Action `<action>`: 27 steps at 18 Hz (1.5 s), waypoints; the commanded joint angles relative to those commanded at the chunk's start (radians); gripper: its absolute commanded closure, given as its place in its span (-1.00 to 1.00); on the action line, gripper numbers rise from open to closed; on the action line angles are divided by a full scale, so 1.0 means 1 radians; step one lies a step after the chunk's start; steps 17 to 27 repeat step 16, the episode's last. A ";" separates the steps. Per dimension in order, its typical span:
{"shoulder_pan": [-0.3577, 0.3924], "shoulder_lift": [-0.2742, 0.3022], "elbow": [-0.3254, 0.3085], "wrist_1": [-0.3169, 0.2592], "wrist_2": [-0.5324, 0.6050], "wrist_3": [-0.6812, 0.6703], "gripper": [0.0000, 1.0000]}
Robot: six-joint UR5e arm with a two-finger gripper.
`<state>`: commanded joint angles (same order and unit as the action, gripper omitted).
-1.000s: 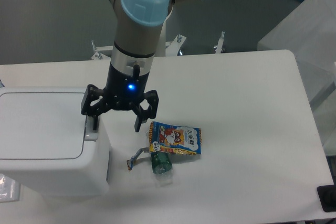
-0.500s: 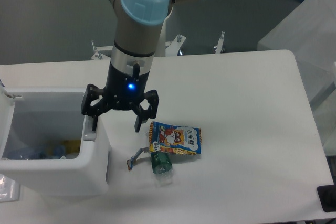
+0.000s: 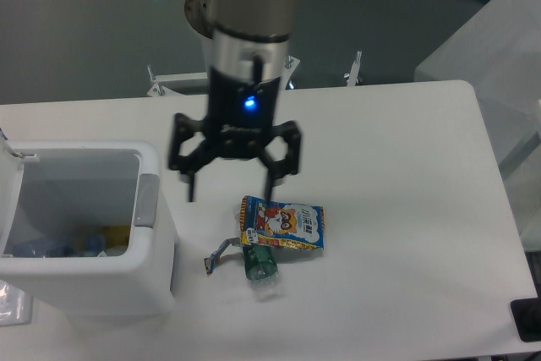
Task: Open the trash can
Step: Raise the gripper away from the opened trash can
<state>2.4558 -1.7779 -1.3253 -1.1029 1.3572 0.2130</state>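
The trash can [image 3: 93, 234] sat at the table's [image 3: 389, 209] near left corner, a white boxy bin, its lid swung up at the left, a grey push tab [image 3: 146, 200] on its right rim and scraps visible inside. Beside it lay a snack packet [image 3: 283, 224] and a green bottle [image 3: 259, 264]. The gripper [image 3: 230, 185] hung above, fingers spread, holding nothing. A careless sweep could probably knock the lid shut or scatter the litter.
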 joint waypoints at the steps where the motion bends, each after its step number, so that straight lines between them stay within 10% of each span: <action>1: 0.014 0.000 0.000 0.000 0.031 0.028 -1.00; 14: 0.137 0.018 -0.026 -0.087 0.280 0.617 -1.00; 27: 0.137 0.021 -0.029 -0.092 0.284 0.634 -1.00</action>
